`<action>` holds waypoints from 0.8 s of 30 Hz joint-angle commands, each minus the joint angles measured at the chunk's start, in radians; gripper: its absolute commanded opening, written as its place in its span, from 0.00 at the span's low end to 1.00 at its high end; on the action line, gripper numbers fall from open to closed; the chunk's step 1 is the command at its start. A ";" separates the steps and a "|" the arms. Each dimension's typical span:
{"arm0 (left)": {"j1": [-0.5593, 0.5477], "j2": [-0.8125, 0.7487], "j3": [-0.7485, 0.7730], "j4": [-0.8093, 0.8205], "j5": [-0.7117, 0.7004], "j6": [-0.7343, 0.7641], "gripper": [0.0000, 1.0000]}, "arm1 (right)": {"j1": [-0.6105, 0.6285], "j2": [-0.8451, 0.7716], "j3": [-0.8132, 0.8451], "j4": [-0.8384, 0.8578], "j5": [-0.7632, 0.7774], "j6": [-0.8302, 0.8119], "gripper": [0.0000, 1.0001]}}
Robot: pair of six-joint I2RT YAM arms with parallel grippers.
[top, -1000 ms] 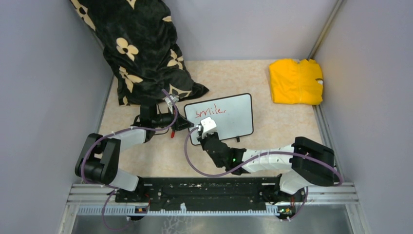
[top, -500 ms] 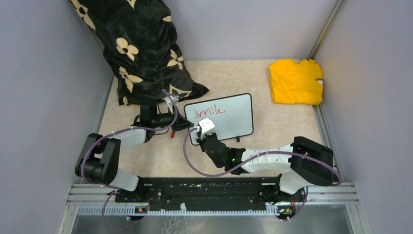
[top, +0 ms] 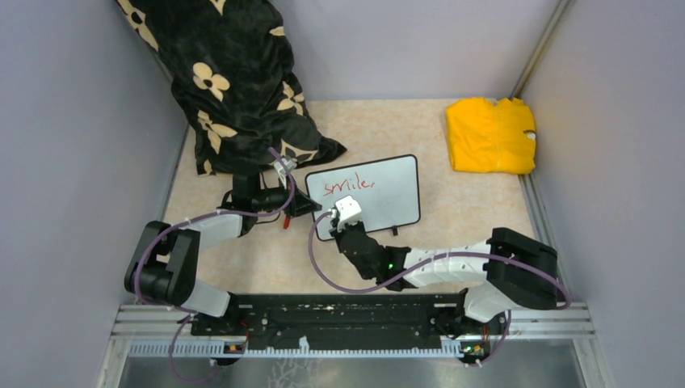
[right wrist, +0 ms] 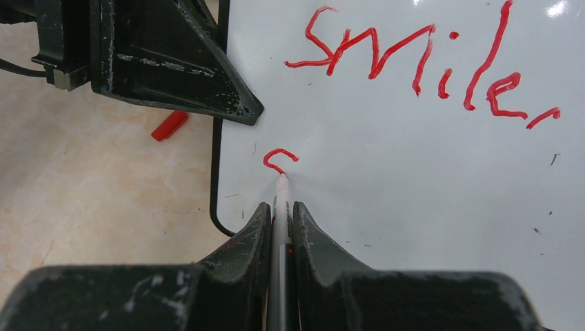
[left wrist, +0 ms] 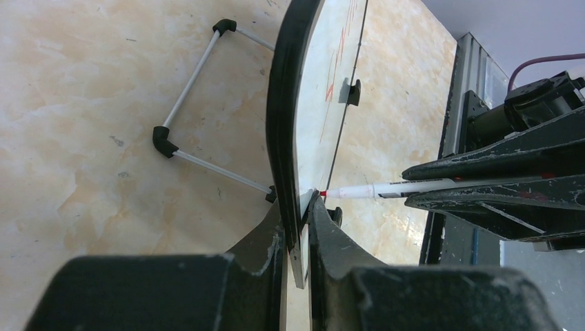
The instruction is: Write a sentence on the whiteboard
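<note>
On the small white board with thin black frame [right wrist: 414, 207] we read one red handwritten word [right wrist: 376, 62], "smile", followed by a short comma-like mark. Below its first letter stands a small red curved stroke [right wrist: 279, 151], no letter we can name. The dark print on the thin white marker pen [left wrist: 386, 188] is too small to read.

left arm: elbow bent, black left gripper [left wrist: 298, 207] clamping black-framed whiteboard [left wrist: 314, 131] edge | right arm: reaching forward-left, black right gripper [right wrist: 279, 212] clamping slim white marker [right wrist: 281, 192]
</note>
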 commanded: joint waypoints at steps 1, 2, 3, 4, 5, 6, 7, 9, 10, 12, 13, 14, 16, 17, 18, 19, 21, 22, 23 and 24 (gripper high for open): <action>-0.003 0.038 -0.012 -0.081 -0.129 0.122 0.00 | -0.020 -0.035 -0.023 -0.018 0.050 0.019 0.00; -0.002 0.038 -0.012 -0.081 -0.129 0.122 0.00 | -0.021 -0.037 -0.026 -0.023 0.048 0.022 0.00; -0.003 0.038 -0.013 -0.081 -0.129 0.122 0.00 | -0.021 -0.039 -0.030 -0.025 0.048 0.025 0.00; -0.003 0.038 -0.012 -0.081 -0.129 0.122 0.00 | -0.021 -0.040 -0.033 -0.027 0.046 0.028 0.00; -0.003 0.038 -0.012 -0.081 -0.128 0.122 0.00 | -0.021 -0.043 -0.037 -0.029 0.042 0.030 0.00; -0.003 0.039 -0.012 -0.080 -0.127 0.122 0.00 | -0.021 -0.046 -0.041 -0.030 0.037 0.034 0.00; -0.003 0.039 -0.012 -0.081 -0.127 0.123 0.00 | -0.020 -0.046 -0.043 -0.030 0.031 0.037 0.00; -0.003 0.041 -0.012 -0.082 -0.125 0.123 0.00 | -0.020 -0.046 -0.044 -0.031 0.017 0.040 0.00; -0.003 0.042 -0.012 -0.082 -0.125 0.123 0.00 | -0.020 -0.045 -0.046 -0.029 0.010 0.040 0.00; -0.003 0.042 -0.010 -0.082 -0.125 0.123 0.00 | -0.020 -0.045 -0.046 -0.021 -0.011 0.038 0.00; -0.003 0.042 -0.011 -0.084 -0.123 0.123 0.00 | -0.020 -0.045 -0.047 -0.013 -0.019 0.035 0.00; -0.003 0.042 -0.010 -0.084 -0.124 0.123 0.00 | -0.019 -0.044 -0.047 -0.006 -0.029 0.033 0.00; -0.003 0.040 -0.010 -0.084 -0.123 0.125 0.00 | -0.019 -0.040 -0.043 0.007 -0.048 0.026 0.00; -0.003 0.039 -0.011 -0.084 -0.123 0.125 0.00 | -0.020 -0.038 -0.041 0.012 -0.056 0.023 0.00; -0.003 0.041 -0.010 -0.084 -0.124 0.125 0.00 | -0.020 -0.035 -0.038 0.016 -0.063 0.020 0.00; -0.003 0.042 -0.010 -0.083 -0.123 0.125 0.00 | -0.019 -0.032 -0.035 0.019 -0.071 0.019 0.00; -0.003 0.043 -0.010 -0.084 -0.122 0.125 0.00 | -0.020 -0.025 -0.027 0.021 -0.078 0.018 0.00; -0.003 0.043 -0.010 -0.084 -0.122 0.125 0.00 | -0.020 -0.024 -0.025 0.022 -0.082 0.017 0.00; -0.003 0.044 -0.010 -0.084 -0.123 0.124 0.00 | -0.021 -0.024 -0.025 0.028 -0.086 0.016 0.00; -0.003 0.044 -0.010 -0.084 -0.122 0.125 0.00 | -0.020 -0.025 -0.025 0.034 -0.093 0.013 0.00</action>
